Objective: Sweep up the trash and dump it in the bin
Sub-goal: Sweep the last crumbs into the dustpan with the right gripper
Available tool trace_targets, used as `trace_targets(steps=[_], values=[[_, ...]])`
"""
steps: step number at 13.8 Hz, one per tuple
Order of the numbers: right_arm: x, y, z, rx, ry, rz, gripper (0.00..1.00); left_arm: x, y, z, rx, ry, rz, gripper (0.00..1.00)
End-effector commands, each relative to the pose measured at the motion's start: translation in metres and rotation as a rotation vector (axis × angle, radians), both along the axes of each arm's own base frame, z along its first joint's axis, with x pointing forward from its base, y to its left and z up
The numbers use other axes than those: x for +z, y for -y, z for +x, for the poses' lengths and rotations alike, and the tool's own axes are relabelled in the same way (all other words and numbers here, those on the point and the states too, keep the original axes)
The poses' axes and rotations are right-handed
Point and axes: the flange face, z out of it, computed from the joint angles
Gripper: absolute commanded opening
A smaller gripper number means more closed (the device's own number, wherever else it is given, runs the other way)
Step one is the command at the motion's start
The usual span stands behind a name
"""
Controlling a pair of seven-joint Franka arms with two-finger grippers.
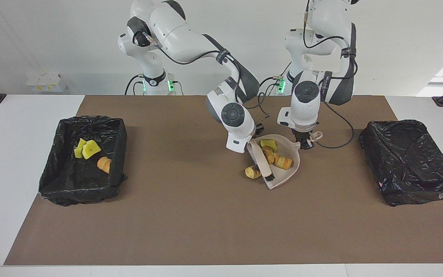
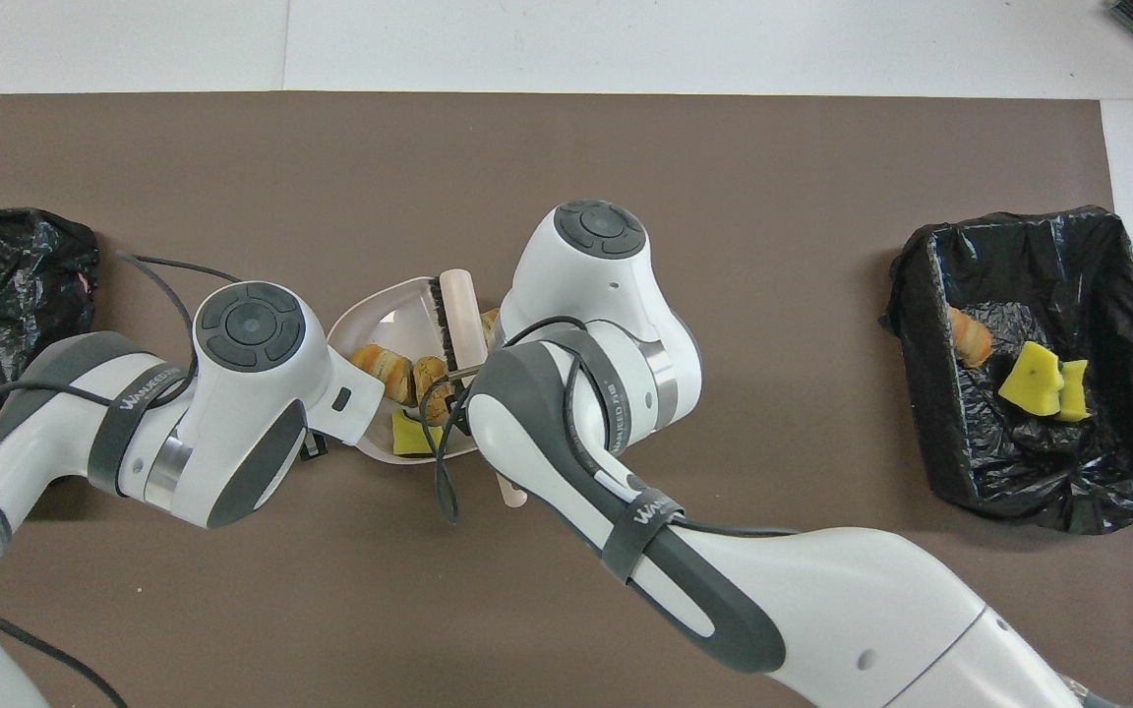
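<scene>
Facing view: bread lump (image 1: 252, 172) beside brush (image 1: 263, 162), clear of fingers.

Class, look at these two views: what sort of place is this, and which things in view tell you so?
Most likely a robotics lab set up for a cleaning trial. Two arms stand at a white table covered by a brown mat, with a bag-lined bin at each end and a dustpan of scraps between them.

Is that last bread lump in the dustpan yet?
Not yet. The bread lump lies on the mat just outside the dustpan, against the brush.
</scene>
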Motion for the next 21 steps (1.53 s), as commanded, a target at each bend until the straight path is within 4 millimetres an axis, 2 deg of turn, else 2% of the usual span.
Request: trace_targets(steps=[1, 4, 5, 6, 7, 10, 11, 13, 15, 17, 19, 21], values=[[0.018, 0.040, 0.007, -0.021, -0.034, 0.017, 0.00, -0.007, -0.003, -0.003, -0.001, 0.008, -0.001, 0.00], [0.009, 0.060, 0.018, 0.025, 0.059, -0.133, 0.00, -0.008, -0.001, -0.003, -0.003, 0.009, -0.001, 0.00], [0.003, 0.060, 0.020, 0.040, 0.054, -0.183, 0.00, -0.007, -0.001, -0.004, -0.005, 0.009, 0.000, 0.00], [-0.014, 0.056, 0.019, 0.029, 0.028, -0.234, 0.00, -0.007, -0.001, -0.004, -0.005, 0.008, 0.002, 0.00], [-0.023, 0.052, 0.019, 0.024, 0.038, -0.267, 0.00, -0.007, -0.001, -0.003, -0.008, 0.011, 0.003, 0.00], [-0.037, 0.020, 0.004, 0.058, 0.078, -0.287, 0.00, -0.007, -0.003, -0.004, -0.039, 0.021, 0.044, 0.00], [-0.037, 0.008, 0.000, 0.035, 0.096, -0.261, 0.00, -0.007, -0.004, -0.005, -0.038, 0.013, 0.049, 0.00], [-0.053, -0.010, -0.017, -0.036, 0.076, -0.249, 0.00, -0.007, -0.004, -0.007, -0.039, 0.009, 0.053, 0.00], [-0.047, -0.015, -0.018, -0.142, -0.057, -0.114, 0.00, -0.007, -0.004, -0.008, -0.040, 0.009, 0.055, 0.00], [-0.035, -0.022, -0.023, -0.177, -0.107, -0.064, 0.00, -0.007, -0.006, -0.007, -0.037, 0.012, 0.051, 0.00], [-0.036, -0.013, -0.020, -0.188, -0.115, -0.065, 0.00, -0.008, -0.008, -0.003, -0.038, 0.021, 0.042, 0.00], [-0.041, 0.009, -0.012, -0.196, -0.137, -0.088, 0.00, -0.006, -0.010, 0.001, -0.047, 0.030, 0.034, 0.00]])
